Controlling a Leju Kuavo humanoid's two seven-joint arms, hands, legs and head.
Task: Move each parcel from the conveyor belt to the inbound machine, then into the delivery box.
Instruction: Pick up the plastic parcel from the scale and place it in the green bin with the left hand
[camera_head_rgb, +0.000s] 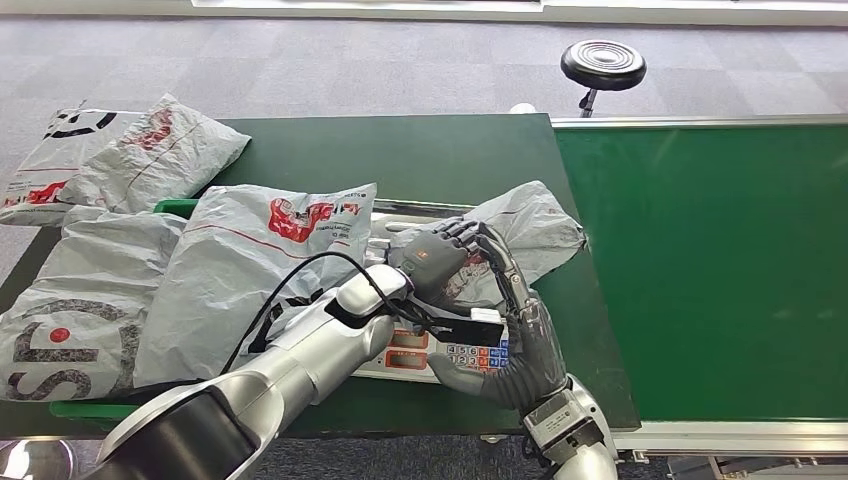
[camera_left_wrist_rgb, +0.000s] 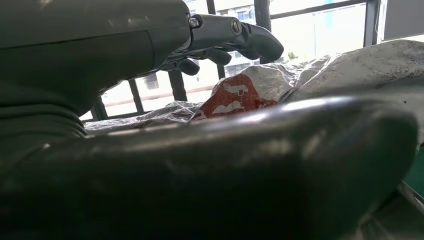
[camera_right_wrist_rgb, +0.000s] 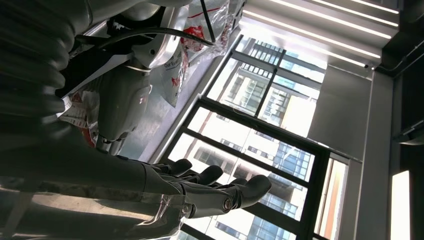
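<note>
Grey parcel (camera_head_rgb: 530, 232): lying on the inbound machine (camera_head_rgb: 440, 352), at the right end of the dark green table (camera_head_rgb: 400, 155), just left of the conveyor belt (camera_head_rgb: 720, 260). Crumpled poly bag, its right corner reaching toward the belt's edge.

Left hand (camera_head_rgb: 432, 262): resting on top of the grey parcel, palm down, fingers bent over the bag's near-left part. Whether the fingers are actually pinching the plastic cannot be told. In the left wrist view the fingers (camera_left_wrist_rgb: 235, 37) are arching above crinkled grey plastic with a red print.

Right hand (camera_head_rgb: 515, 330): held up in the air above the near-right side of the same parcel, dark fingers stretching up and far-left toward the left hand. Fingers are sitting fairly straight and slightly apart in the right wrist view (camera_right_wrist_rgb: 220, 187); they are not gripping the bag.

Inbound machine: flat scale-like unit with a keypad of coloured buttons showing at its near edge, between the two wrists.

Delivery box (camera_head_rgb: 175, 207): green rim showing at the left of the table, with several parcels piled over it.

Large grey parcel with red logo (camera_head_rgb: 260, 270): lying on the pile, just left of the left arm.

Further parcels (camera_head_rgb: 150, 155): lying at the far left, overhanging the table edge.

Conveyor belt: bright green surface at the right.

Black round stool (camera_head_rgb: 603, 65): standing on the grey carpet beyond the table.
</note>
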